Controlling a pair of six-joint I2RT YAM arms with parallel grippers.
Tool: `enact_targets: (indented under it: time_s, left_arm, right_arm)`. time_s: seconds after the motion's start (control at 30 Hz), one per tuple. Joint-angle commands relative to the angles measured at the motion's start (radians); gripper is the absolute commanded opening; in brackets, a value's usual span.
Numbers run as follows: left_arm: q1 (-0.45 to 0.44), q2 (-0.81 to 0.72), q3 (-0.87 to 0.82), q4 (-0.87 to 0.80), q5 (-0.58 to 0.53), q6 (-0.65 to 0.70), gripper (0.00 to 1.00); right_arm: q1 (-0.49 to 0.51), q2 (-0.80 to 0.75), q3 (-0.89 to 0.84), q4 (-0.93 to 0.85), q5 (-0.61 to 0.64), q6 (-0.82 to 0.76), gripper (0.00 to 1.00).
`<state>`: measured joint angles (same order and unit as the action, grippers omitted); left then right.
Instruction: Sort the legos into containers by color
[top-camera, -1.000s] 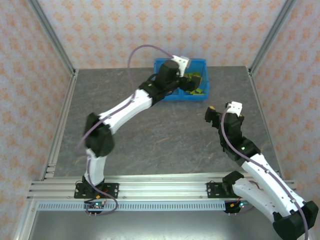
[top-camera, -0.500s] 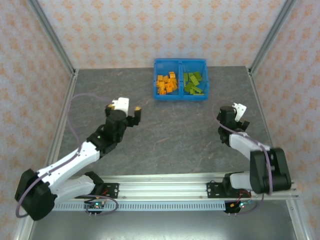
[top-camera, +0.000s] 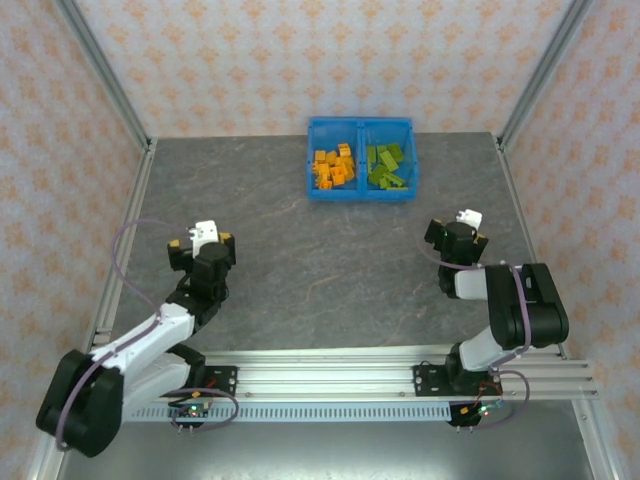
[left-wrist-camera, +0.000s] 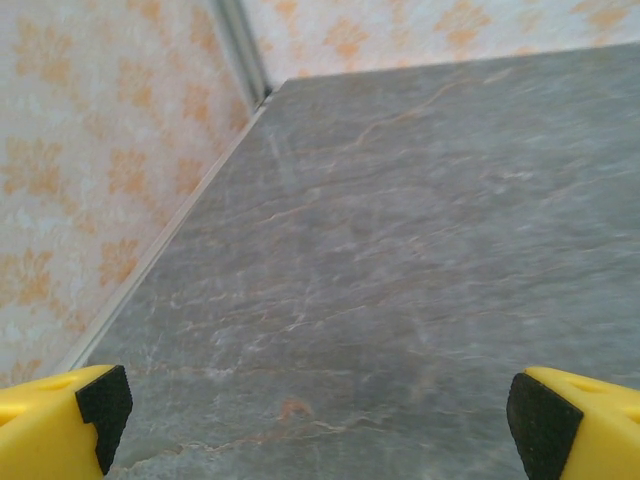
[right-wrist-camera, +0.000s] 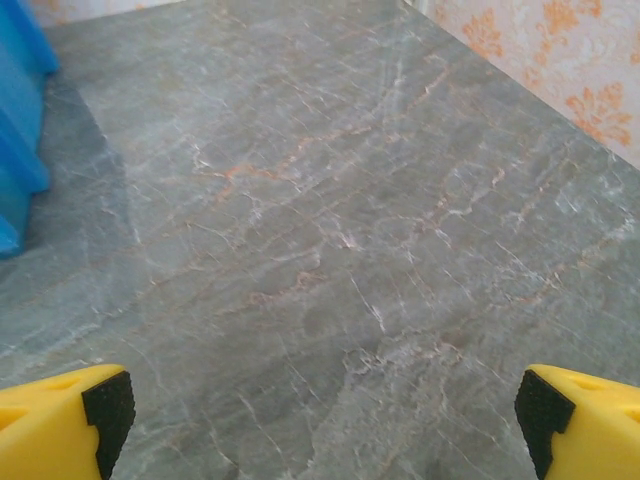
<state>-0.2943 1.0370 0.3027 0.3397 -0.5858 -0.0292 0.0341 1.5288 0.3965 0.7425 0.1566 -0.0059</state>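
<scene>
The bright blue bin (top-camera: 361, 127) stands at the back middle of the table. Several orange legos (top-camera: 333, 167) lie in its left compartment and several olive-green legos (top-camera: 387, 166) in its right one. My left gripper (top-camera: 200, 243) is raised at the left side of the table, far from the bin, open and empty; its yellow fingertips (left-wrist-camera: 60, 415) frame bare table. At the right side my right gripper (top-camera: 455, 236) is open and empty too, its fingertips (right-wrist-camera: 65, 420) wide apart. The bin's blue wall (right-wrist-camera: 18, 120) shows at the left edge of the right wrist view.
The grey marbled table (top-camera: 330, 260) is bounded by metal posts and patterned walls; the left wall's base rail (left-wrist-camera: 160, 250) runs close beside my left gripper. Both arms are folded back near the mounting rail (top-camera: 330, 380) at the near edge.
The left arm has drawn back from the bin to the near left of the table. The right arm has folded back toward its base. Both bin compartments now lie uncovered.
</scene>
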Motion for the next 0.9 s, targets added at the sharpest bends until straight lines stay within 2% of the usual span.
enact_targets:
  time_s: [0.0,0.07,0.13,0.2,0.23,0.27,0.33,0.37,0.43,0.47,0.5,0.63,0.87]
  left_arm:
    - [0.077,0.136,0.007,0.245,0.130,0.014,1.00]
    - [0.100,0.256,0.051,0.332,0.165,0.055,1.00]
    - [0.125,0.350,0.118,0.342,0.223,0.085,1.00]
    - [0.187,0.454,0.153,0.385,0.296,0.056,1.00]
    - [0.227,0.429,0.171,0.287,0.375,0.019,1.00]
    - [0.250,0.434,0.154,0.345,0.404,0.001,1.00]
    - [0.253,0.474,0.078,0.516,0.415,0.009,1.00]
    - [0.253,0.453,0.098,0.427,0.413,0.000,1.00]
    - [0.250,0.465,0.091,0.475,0.409,0.009,1.00]
    - [0.250,0.449,0.107,0.412,0.409,0.001,1.00]
    - [0.248,0.462,0.098,0.459,0.403,0.009,1.00]
    - [0.236,0.458,0.115,0.416,0.398,0.019,1.00]
    - [0.236,0.459,0.116,0.417,0.409,0.023,1.00]
  right_arm:
    - [0.003,-0.011,0.016,0.041,-0.028,-0.014,0.99]
    - [0.003,-0.015,0.018,0.031,-0.029,-0.014,0.99]
    - [0.003,-0.016,0.019,0.030,-0.029,-0.014,0.99]
    - [0.003,-0.015,0.017,0.035,-0.029,-0.014,0.99]
    - [0.003,-0.014,0.018,0.032,-0.029,-0.015,0.99]
    - [0.003,-0.014,0.018,0.034,-0.029,-0.015,0.99]
    - [0.003,-0.013,0.018,0.032,-0.029,-0.014,0.99]
    - [0.003,-0.014,0.019,0.032,-0.031,-0.015,0.99]
    - [0.003,-0.014,0.019,0.031,-0.032,-0.016,0.99]
    - [0.003,-0.013,0.020,0.031,-0.033,-0.016,0.99]
    - [0.003,-0.014,0.019,0.031,-0.033,-0.017,0.99]
    - [0.003,-0.005,0.029,0.020,-0.089,-0.041,0.99]
    - [0.001,-0.012,0.022,0.029,-0.090,-0.039,0.99]
